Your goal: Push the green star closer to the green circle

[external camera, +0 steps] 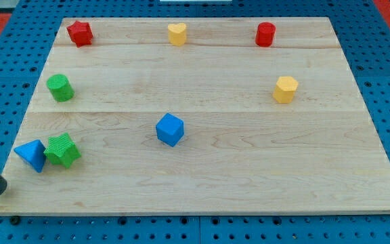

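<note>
The green star (63,150) lies near the board's lower left, touching the blue triangle (32,155) on its left. The green circle (60,88) stands straight above the star in the view, about a third of the board's depth away. My tip (0,190) is at the view's lower left corner, by the board's edge, below and left of the blue triangle and apart from it. It touches no block.
A red star (80,32), a yellow heart (177,33) and a red cylinder (265,34) stand along the top edge. A yellow hexagon (285,89) is at the right. A blue cube (170,129) is near the middle. The wooden board (249,176) lies on a blue pegboard.
</note>
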